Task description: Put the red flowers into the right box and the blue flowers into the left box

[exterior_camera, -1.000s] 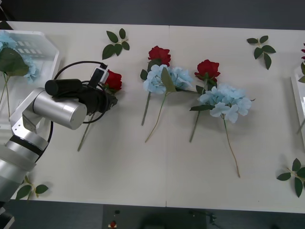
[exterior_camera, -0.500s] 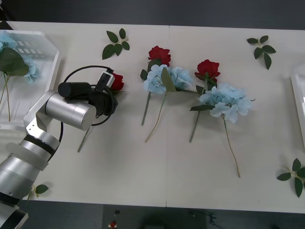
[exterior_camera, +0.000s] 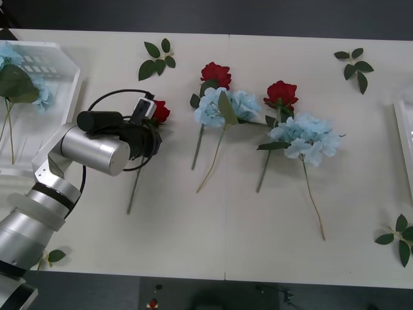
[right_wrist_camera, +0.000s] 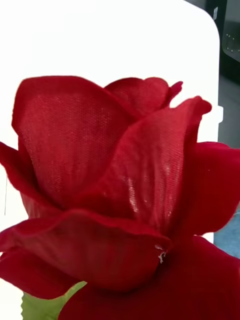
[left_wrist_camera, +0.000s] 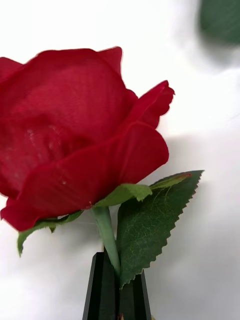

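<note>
My left gripper is shut on the stem of a red flower, just under the bloom, left of the table's middle. In the left wrist view the black fingers pinch the green stem below that rose and its leaf. Two more red flowers lie among two blue flowers mid-table. The left box at the far left holds blue flowers. The right box shows as a white rim at the right edge. Another red flower sits close up in the right wrist view.
Green leaf sprigs lie at the back left, back right, front right and front left. The held rose's stem hangs toward the table's front. The table's front middle is bare.
My left gripper moved slightly right and closed on the rose. The stem's lower end swung right, so it now lies steeper. A red bloom at the right edge has left the view.
</note>
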You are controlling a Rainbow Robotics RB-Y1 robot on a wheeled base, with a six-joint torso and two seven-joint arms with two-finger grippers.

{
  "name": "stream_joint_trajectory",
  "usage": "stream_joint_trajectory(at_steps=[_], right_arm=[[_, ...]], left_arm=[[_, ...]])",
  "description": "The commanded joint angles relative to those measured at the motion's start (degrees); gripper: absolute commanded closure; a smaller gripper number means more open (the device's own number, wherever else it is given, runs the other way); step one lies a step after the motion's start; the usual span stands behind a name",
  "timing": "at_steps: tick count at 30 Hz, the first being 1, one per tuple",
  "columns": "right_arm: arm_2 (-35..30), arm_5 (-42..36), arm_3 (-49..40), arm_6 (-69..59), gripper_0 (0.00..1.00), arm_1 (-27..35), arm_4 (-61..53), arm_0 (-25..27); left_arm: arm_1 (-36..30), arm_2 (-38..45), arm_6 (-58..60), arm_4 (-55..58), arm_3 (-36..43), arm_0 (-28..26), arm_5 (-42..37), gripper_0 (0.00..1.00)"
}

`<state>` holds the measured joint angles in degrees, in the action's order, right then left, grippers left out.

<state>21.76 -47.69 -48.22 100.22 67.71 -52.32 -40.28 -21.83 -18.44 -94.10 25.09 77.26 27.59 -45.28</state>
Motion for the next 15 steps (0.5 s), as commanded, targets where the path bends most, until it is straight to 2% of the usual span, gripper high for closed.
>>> stream_joint_trajectory(at_steps=[1, 7, 10, 13, 15], right_arm=[[-1.3, 0.5, 0.0, -0.3, 0.01, 1.5, 0.4, -1.4], [-1.3, 0.5, -0.1, -0.6, 0.00, 1.5, -0.3, -1.4], [-1.3, 0.5, -0.2, -0.6, 0.00, 1.5, -1.2, -1.4], [-1.2, 0.0, -0.2, -0.5, 0.00, 1.5, -4.1, -1.4], [-1.3, -1.4, -0.5, -0.3, 0.00, 1.5, -8.8, -1.5]], left_arm=[[-3.0, 2.4, 2.6, 6.4, 11.3, -2.1, 0.6, 1.00], [-5.7, 6.0, 2.4, 14.4, 22.9, -6.1, 0.0, 1.00], [-6.3, 9.5, 2.3, 19.6, 28.0, -7.7, -2.8, 1.00], [-6.3, 13.8, 2.1, 28.0, 30.8, -8.5, -6.7, 1.00], [-6.2, 18.2, 0.1, 37.4, 30.8, -8.5, -10.6, 1.00]])
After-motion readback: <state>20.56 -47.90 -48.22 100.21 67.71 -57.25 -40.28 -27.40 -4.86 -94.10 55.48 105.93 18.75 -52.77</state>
